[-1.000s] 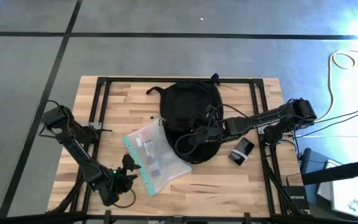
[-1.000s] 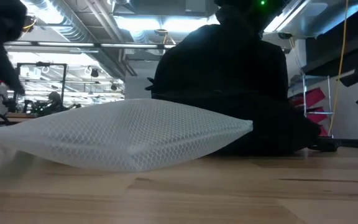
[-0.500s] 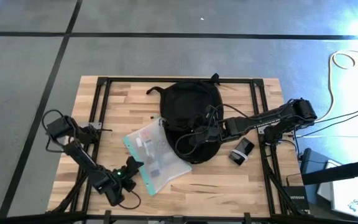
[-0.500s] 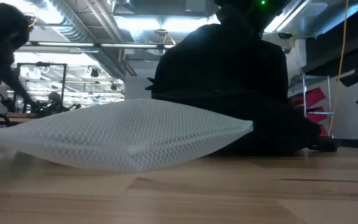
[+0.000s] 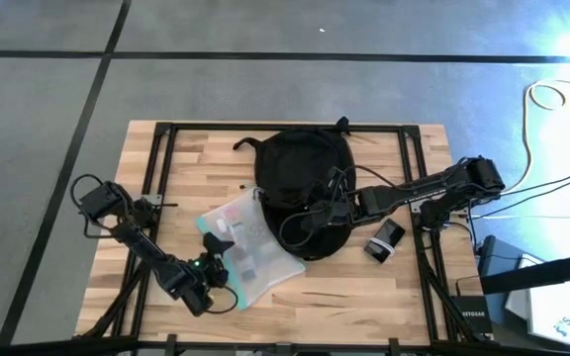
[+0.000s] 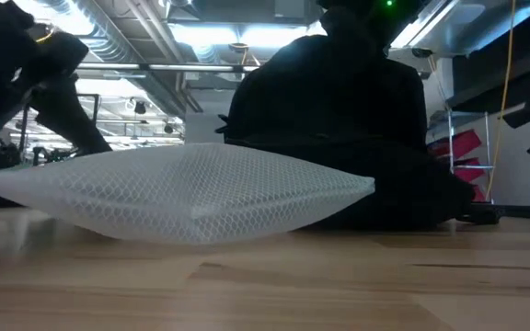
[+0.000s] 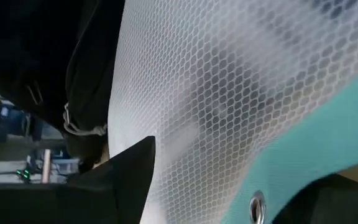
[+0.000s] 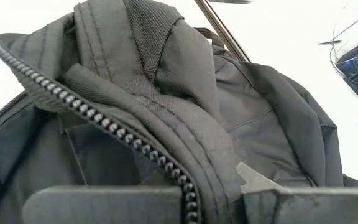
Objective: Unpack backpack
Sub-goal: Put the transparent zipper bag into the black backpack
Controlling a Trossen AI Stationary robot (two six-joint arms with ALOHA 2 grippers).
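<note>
Wooden tabletop (image 5: 186, 168), frame centre: the backpack (image 5: 305, 178) lies lengthwise top-to-bottom; right gripper (image 5: 317, 216) pinches its zippered edge, left gripper (image 5: 216, 259) spread at the mesh pouch (image 5: 250, 242).

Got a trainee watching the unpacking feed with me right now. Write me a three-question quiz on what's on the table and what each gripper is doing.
1. True or false: the mesh pouch lies outside the backpack on the table.
2. The right gripper is: A) shut on the backpack's fabric, B) open above bare wood, C) holding the pouch.
3. Fill in: the left gripper sits at the pouch's ____-coloured edge.

Key: 1 true. 2 A: the right wrist view shows fabric by the zipper pinched between the fingers. 3 teal: the fingers straddle that edge, not visibly clamped.
</note>
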